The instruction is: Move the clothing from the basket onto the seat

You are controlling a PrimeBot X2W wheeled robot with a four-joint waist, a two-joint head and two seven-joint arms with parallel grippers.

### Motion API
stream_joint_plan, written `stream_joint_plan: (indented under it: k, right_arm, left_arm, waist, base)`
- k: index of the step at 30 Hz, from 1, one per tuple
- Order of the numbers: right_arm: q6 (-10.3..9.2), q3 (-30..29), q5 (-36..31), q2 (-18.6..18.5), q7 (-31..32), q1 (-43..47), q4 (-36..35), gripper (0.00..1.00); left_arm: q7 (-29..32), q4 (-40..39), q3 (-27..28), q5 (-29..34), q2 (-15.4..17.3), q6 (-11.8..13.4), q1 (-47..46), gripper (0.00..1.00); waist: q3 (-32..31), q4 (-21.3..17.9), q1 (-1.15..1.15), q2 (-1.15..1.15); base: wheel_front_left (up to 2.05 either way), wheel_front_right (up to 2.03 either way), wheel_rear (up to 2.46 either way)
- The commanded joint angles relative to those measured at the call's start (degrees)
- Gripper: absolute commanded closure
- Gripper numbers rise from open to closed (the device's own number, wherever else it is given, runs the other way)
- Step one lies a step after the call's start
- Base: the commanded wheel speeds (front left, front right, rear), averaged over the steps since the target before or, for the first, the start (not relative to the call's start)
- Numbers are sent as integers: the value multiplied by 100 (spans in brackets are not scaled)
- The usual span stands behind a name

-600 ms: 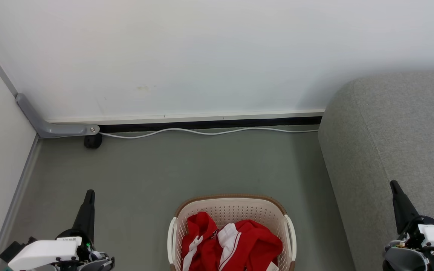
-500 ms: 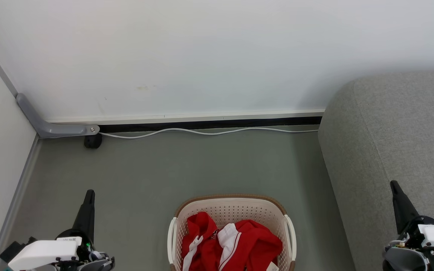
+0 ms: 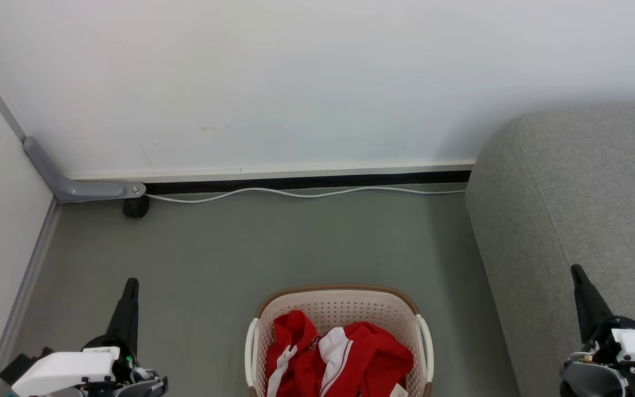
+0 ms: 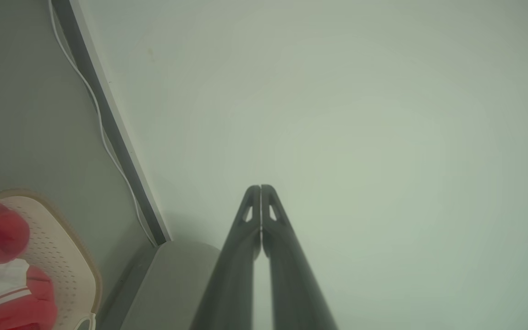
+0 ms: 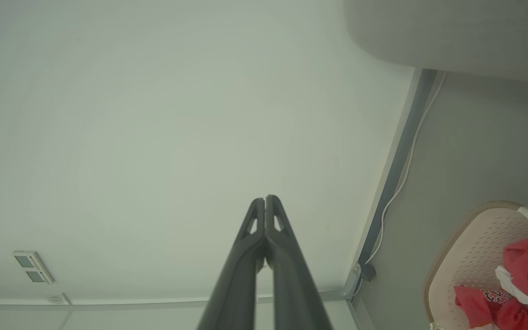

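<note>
Between the claws, on the floor [image 3: 295,242], the basket [image 3: 339,309] holds the red clothing [image 3: 361,358]. Left claw [image 3: 130,283] and right claw [image 3: 575,270] are clenched on nothing, parked wide, likely leaving room to reach in. The seat [image 3: 587,193] waits just right.

A home-like room: grey sofa [image 3: 582,193], laundry basket [image 3: 339,289] of red clothes [image 3: 361,358] on the grey floor [image 3: 240,248], plain white wall [image 3: 295,82] with a cable [image 3: 295,194] along its foot.
</note>
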Motion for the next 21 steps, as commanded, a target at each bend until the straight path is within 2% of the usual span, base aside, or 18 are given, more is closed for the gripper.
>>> stream_joint_plan:
  k: [1,21]
  right_arm:
    - [9,97,68,-59,41,-94,-178,100]
    - [9,97,68,-59,41,-94,-178,100]
  left_arm:
    - [35,-164,185,-23,100,-50,-333,100]
    - [35,-164,185,-23,100,-50,-333,100]
  waist:
    - [0,0,0,0]
    - [0,0,0,0]
  base:
    - [0,0,0]
    - [0,0,0]
